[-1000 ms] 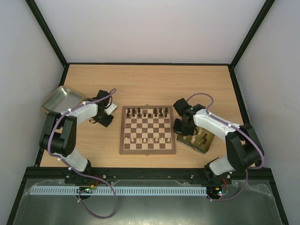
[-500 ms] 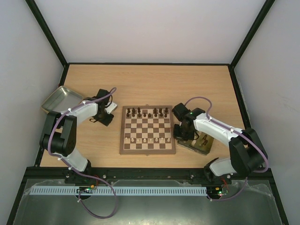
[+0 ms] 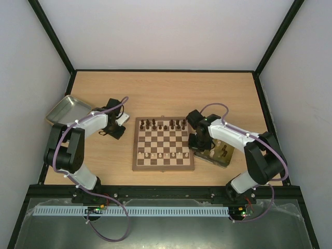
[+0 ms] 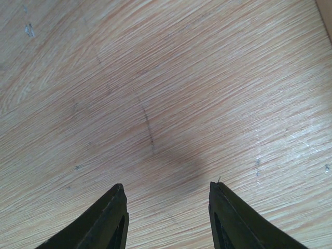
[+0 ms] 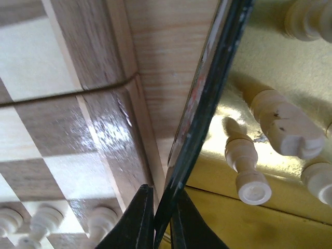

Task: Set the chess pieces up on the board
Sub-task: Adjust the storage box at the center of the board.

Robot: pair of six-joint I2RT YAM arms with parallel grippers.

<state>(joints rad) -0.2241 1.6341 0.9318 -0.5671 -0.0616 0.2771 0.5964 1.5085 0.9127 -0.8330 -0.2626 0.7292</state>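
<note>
Metal wall of shallow gold tray (image 5: 205, 111) clamped by right gripper (image 5: 162, 199), beside checkered wooden board (image 5: 98, 129).
Risk if raised: tipping tray, spilling cream turned pieces (image 5: 282, 124) onto desk (image 4: 155, 78); left gripper (image 4: 166, 185) half-parted, empty.

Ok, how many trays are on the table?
2: a silver tray at the far left, and a gold tray holding cream pieces beside the board's right edge, its rim pinched in the right fingers.

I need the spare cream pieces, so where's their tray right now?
In the top view, the tray sits on the robot's right, just off the board's near right corner, with the right gripper pinched on its board-side rim.
</note>
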